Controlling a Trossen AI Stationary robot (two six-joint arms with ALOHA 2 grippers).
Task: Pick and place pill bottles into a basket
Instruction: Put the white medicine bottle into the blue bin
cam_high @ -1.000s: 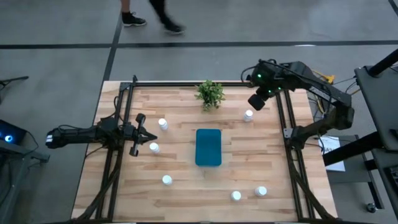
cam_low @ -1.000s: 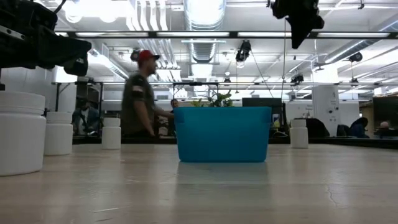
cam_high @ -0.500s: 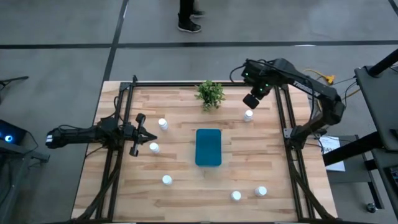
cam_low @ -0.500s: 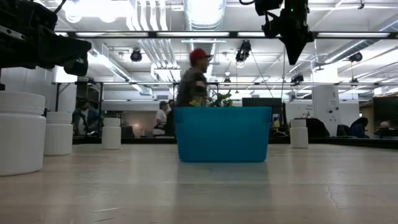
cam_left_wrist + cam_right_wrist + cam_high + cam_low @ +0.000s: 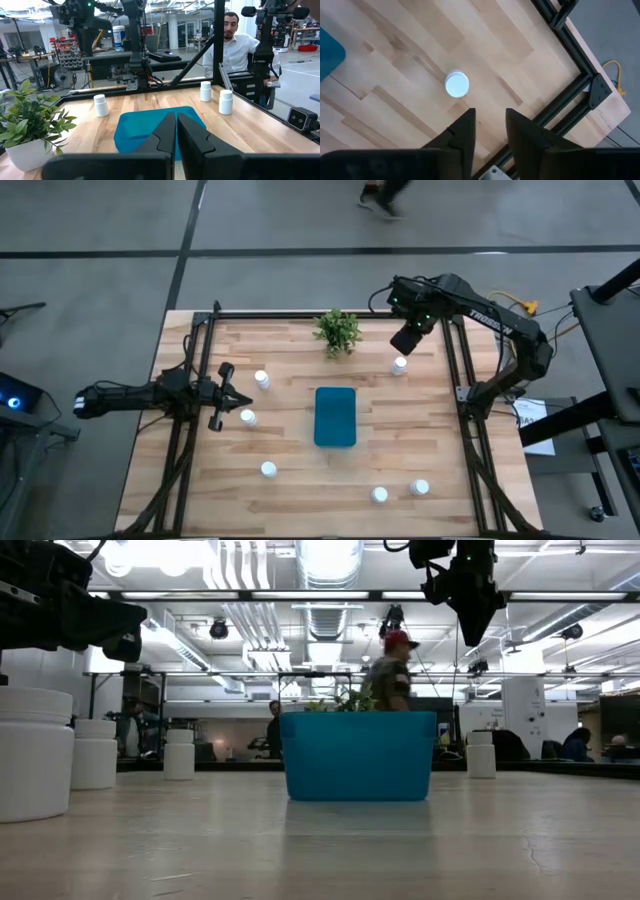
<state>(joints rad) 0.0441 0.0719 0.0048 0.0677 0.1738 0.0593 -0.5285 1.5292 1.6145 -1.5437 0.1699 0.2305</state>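
1. Six bottles are standing on the wooden bench (image 5: pixel 290 500), spread around the basket (image 5: pixel 335 416), and none is lying inside it.
2. Two of them are sitting on the left arm's side, one (image 5: pixel 261 379) toward the far edge and one (image 5: pixel 247 417) just beside the left end effector (image 5: pixel 238 400).
3. Three more are standing along the near edge: one (image 5: pixel 268 469) on the left and two on the right, (image 5: pixel 379 495) and (image 5: pixel 419 487), close together.
4. One last bottle (image 5: pixel 400 364) is standing near the far right corner, between the basket and the frame rail.
5. Hanging above the bench just beyond that bottle, the right end effector (image 5: pixel 404 346) is pointing downward; in the right wrist view its fingers (image 5: pixel 462 131) are standing apart with bare wood between them, gripping nothing, and the bottle's cap (image 5: pixel 456 84) is showing just ahead of the tips.
6. Reaching in low from the left edge, the left arm is waiting with its end effector clenched and empty, fingers (image 5: pixel 165 135) pressed together and aimed at the basket.
7. Sitting at the far edge, a potted plant (image 5: pixel 338 331) is standing apart from the basket.
8. Beyond the bench, a person (image 5: pixel 390 670) is showing in the low view, and another person (image 5: pixel 235 42) is sitting in the left wrist view.
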